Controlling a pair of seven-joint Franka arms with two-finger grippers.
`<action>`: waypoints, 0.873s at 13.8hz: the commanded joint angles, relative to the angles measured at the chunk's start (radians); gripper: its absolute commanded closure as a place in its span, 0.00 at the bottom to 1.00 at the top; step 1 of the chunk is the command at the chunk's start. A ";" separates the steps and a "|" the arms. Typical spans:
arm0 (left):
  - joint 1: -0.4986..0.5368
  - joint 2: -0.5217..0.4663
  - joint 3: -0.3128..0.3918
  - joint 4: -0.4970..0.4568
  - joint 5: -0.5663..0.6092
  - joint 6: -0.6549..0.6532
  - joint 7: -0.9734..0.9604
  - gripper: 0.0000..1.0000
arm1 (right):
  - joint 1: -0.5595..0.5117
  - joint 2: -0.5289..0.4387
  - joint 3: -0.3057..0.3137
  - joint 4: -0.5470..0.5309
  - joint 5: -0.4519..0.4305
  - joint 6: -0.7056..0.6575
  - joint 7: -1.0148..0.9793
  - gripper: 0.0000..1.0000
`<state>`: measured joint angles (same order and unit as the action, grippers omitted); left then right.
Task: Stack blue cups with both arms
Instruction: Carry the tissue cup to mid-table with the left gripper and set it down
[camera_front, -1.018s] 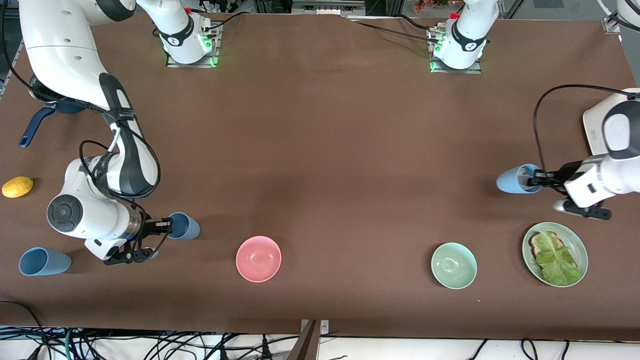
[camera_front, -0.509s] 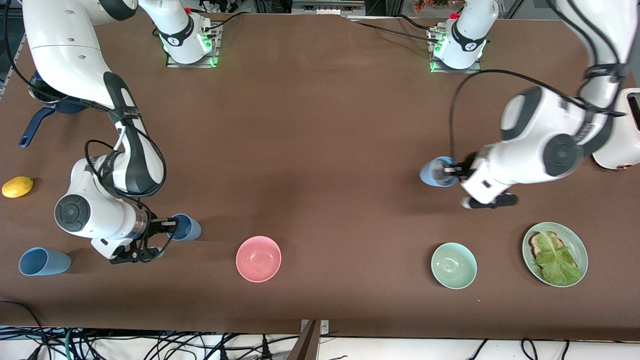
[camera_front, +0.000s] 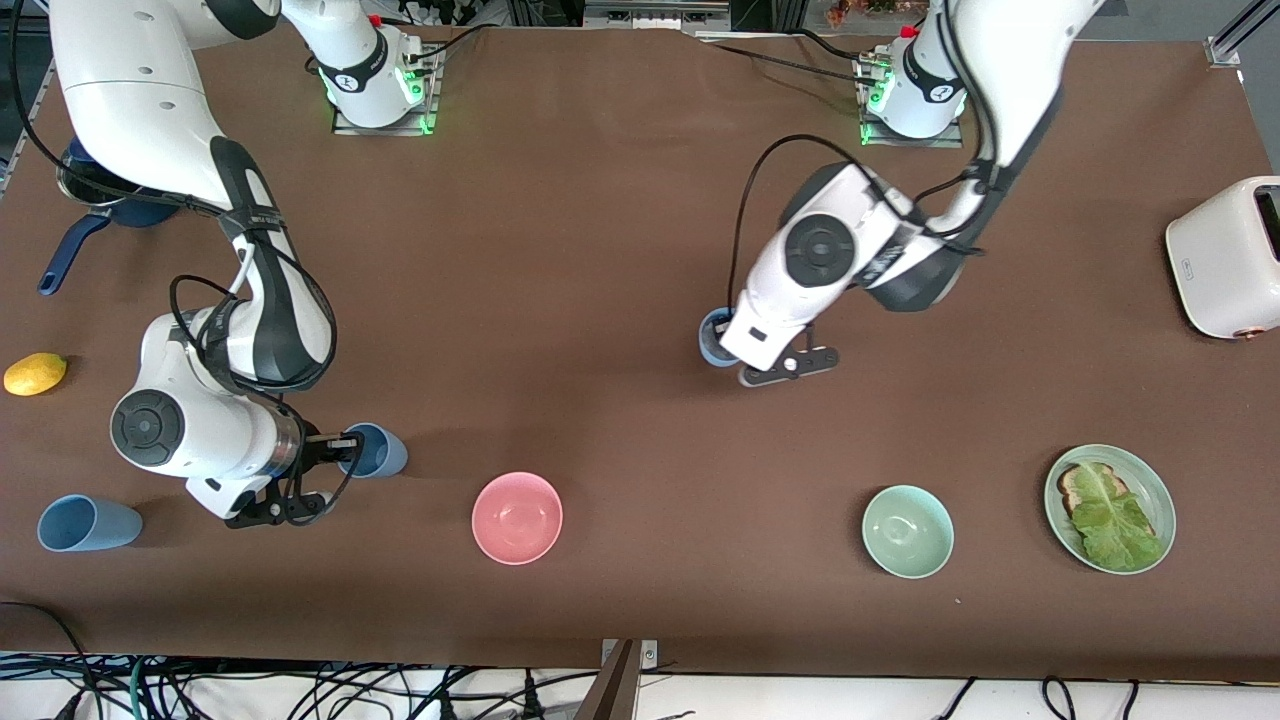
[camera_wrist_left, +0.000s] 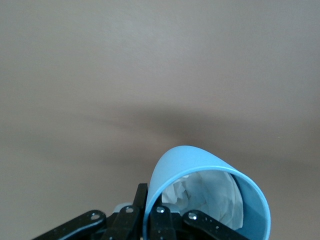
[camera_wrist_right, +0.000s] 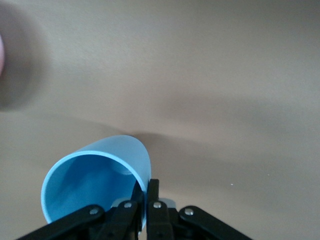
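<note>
My left gripper (camera_front: 722, 340) is shut on the rim of a light-blue cup (camera_front: 712, 338), held over the middle of the table. In the left wrist view one finger is inside and one outside the cup's (camera_wrist_left: 210, 197) wall, and white crumpled material shows inside it. My right gripper (camera_front: 343, 449) is shut on the rim of a second blue cup (camera_front: 378, 451), held low over the table beside the pink bowl. The right wrist view shows this cup (camera_wrist_right: 95, 182) empty. A third blue cup (camera_front: 88, 523) stands upright at the right arm's end.
A pink bowl (camera_front: 517, 517), a pale green bowl (camera_front: 907, 531) and a green plate with toast and lettuce (camera_front: 1110, 508) stand near the front camera. A white toaster (camera_front: 1225, 258) is at the left arm's end. A lemon (camera_front: 35, 373) and a navy pot (camera_front: 90, 215) are at the right arm's end.
My left arm has swung its cup from the left arm's end of the table to over the middle. My right gripper and its cup have barely shifted.
</note>
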<state>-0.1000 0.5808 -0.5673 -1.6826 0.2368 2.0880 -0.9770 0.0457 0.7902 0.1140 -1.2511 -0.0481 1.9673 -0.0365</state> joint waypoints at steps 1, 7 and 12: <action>-0.055 0.080 0.010 0.020 0.097 0.064 -0.093 1.00 | 0.025 -0.006 -0.004 0.047 -0.032 -0.041 0.013 1.00; -0.067 0.125 0.012 0.024 0.154 0.147 -0.109 0.95 | 0.048 -0.008 0.001 0.088 -0.088 -0.062 0.012 1.00; -0.066 0.096 0.009 0.024 0.154 0.133 -0.108 0.00 | 0.049 -0.012 0.004 0.088 -0.085 -0.074 0.012 1.00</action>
<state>-0.1574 0.6929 -0.5579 -1.6743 0.3565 2.2345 -1.0700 0.0929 0.7896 0.1137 -1.1744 -0.1176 1.9240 -0.0363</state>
